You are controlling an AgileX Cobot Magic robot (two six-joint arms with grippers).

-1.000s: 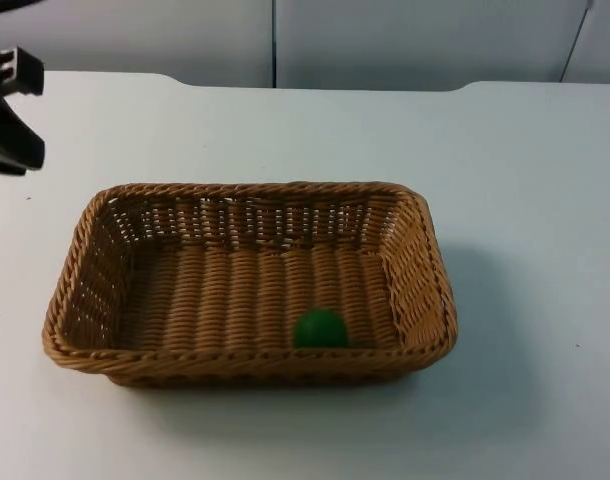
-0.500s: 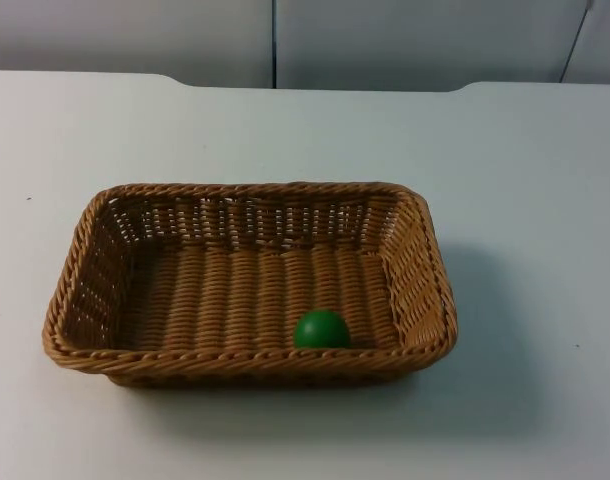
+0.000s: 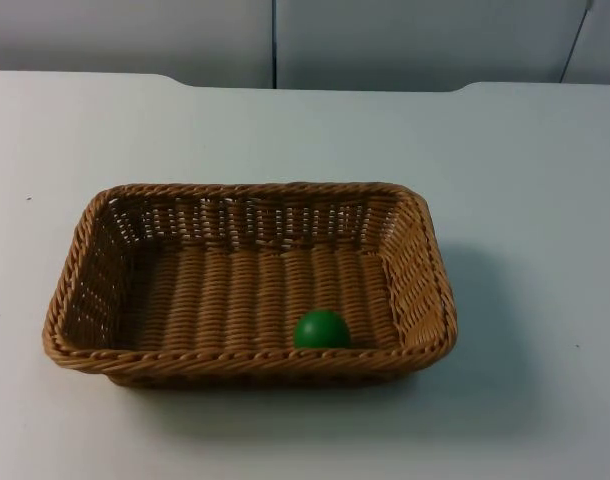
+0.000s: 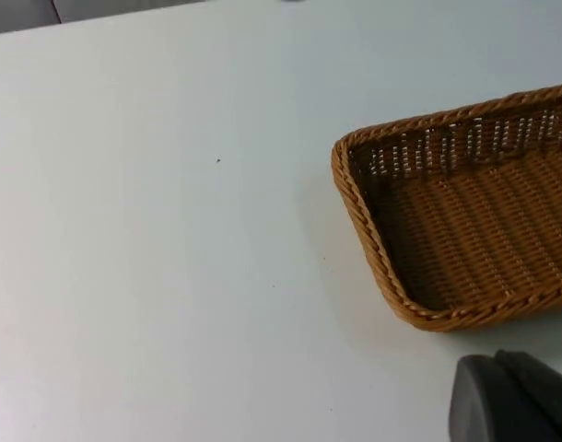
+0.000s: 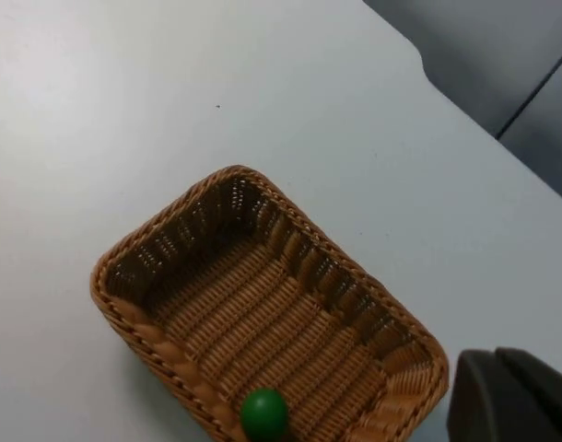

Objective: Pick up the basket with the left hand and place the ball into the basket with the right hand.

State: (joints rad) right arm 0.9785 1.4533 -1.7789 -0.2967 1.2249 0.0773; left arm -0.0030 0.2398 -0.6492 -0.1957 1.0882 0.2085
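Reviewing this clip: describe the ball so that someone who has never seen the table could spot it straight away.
On the white table sits one rectangular woven wicker basket, brown, set down flat. Inside it, on the woven floor against the long wall nearest the top camera and toward the robot's right end, lies the ball. It is small, smooth and solid green, the only non-brown thing in the basket.

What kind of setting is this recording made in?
Probably a lab or office test bench: a bare white table ending at a grey partition wall, with just a wicker basket holding a green ball.
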